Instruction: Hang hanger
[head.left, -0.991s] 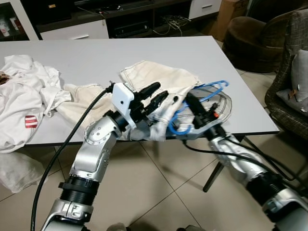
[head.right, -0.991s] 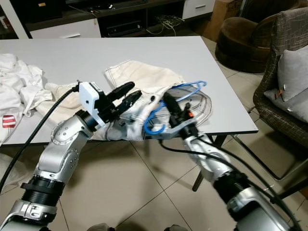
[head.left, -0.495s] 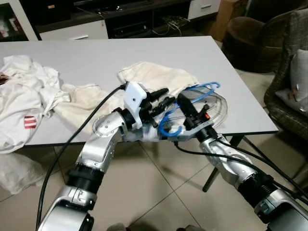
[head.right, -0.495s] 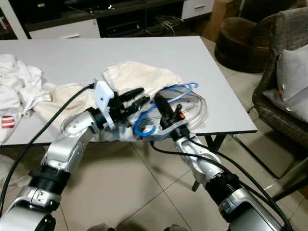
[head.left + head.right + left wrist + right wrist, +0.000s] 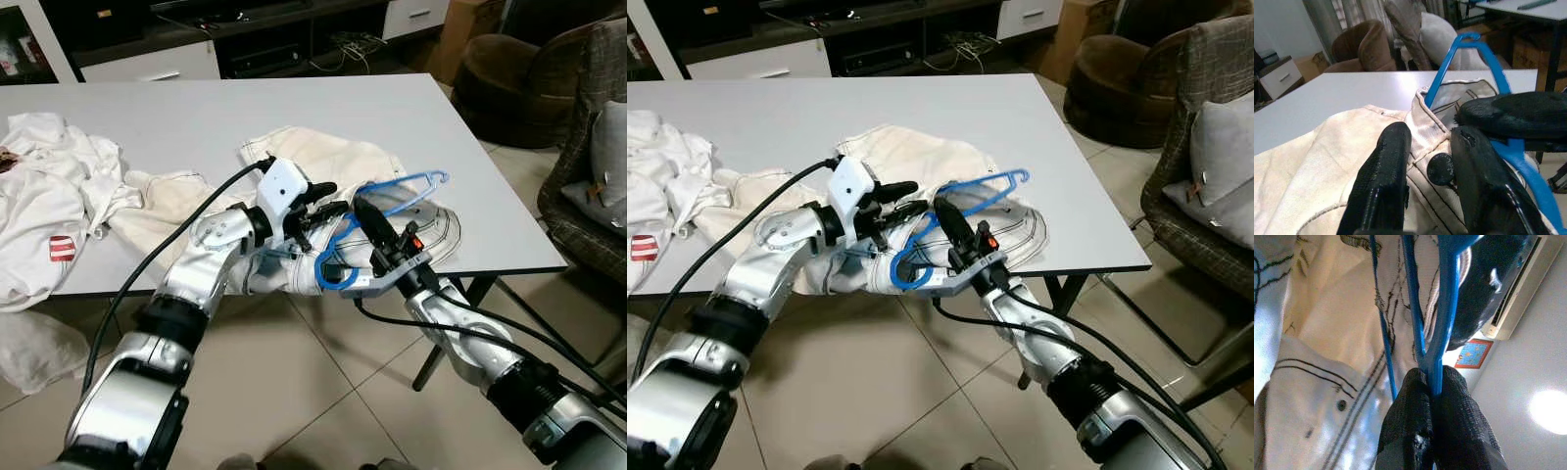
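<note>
Hanger [image 5: 377,211], blue, thin, judged light, rigid and slippery, is being pinched at its neck by the right gripper [image 5: 364,217] over cream trousers [image 5: 323,162] near the table's [image 5: 176,113] 5 o'clock edge, while the waistband is between the left gripper's open fingers.

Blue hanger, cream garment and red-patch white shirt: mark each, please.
blue hanger [image 5: 407,186], left eye view, on its upper bar.
cream garment [image 5: 328,157], left eye view, on flat cloth.
white shirt [image 5: 39,211], left eye view, on crumpled cloth.
</note>
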Available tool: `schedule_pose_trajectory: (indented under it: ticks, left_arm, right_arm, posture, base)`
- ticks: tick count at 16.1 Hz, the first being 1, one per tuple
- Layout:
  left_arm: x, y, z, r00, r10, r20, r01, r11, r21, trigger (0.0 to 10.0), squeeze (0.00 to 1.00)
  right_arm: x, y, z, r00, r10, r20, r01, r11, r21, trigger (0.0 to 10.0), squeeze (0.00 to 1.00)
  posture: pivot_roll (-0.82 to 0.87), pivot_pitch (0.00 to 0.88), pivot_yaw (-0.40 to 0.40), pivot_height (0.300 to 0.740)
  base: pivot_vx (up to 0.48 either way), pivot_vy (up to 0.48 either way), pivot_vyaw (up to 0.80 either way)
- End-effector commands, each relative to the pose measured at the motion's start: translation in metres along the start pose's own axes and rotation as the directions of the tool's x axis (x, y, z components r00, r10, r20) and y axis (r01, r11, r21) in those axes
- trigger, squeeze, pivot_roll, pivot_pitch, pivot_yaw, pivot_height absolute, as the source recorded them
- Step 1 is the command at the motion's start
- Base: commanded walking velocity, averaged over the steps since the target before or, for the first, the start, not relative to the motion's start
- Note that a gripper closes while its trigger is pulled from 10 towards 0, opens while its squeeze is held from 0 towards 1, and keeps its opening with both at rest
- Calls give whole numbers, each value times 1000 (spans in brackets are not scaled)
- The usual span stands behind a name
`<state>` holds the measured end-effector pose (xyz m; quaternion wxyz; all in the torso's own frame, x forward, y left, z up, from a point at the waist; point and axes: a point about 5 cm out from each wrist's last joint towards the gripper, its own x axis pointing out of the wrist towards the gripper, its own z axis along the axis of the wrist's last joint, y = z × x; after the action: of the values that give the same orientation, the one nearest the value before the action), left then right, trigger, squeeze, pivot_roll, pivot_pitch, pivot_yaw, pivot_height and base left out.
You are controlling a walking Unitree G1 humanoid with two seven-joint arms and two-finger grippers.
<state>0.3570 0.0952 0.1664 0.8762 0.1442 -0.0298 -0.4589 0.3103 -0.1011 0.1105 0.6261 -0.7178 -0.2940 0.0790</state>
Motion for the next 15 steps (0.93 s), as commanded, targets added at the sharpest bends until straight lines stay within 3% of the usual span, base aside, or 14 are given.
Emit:
schedule_pose_trajectory:
  ticks: [1,6,7,8,15]
  left_arm:
    - [4,0,1,1000,-17,-18,17,1000,22,10000,0]
    - [11,-3,2,999,-38,-7,38,998,40,10000,0]
    - [11,-2,4,999,-36,17,35,999,36,7333,0]
    - [10,-2,6,998,-39,42,38,999,28,0,0]
    - [10,-7,5,995,-92,41,90,995,52,0,0]
  right_arm:
    - [6,-11,9,996,-69,50,70,998,-9,10000,0]
    - [7,-11,10,996,-73,46,73,997,-10,10000,0]
    - [7,-10,9,997,-67,37,67,998,0,10000,0]
    - [7,-10,9,998,-62,29,62,998,9,10000,0]
    - [8,-10,8,998,-59,24,59,998,9,10000,0]
  posture:
    - [26,0,29,740]
    - [29,2,29,740]
    - [29,2,29,740]
    - [29,2,27,740]
    - [29,0,22,740]
  base:
    - [0,0,0]
    - [0,0,0]
    - [0,0,0]
    - [0,0,0]
    - [0,0,0]
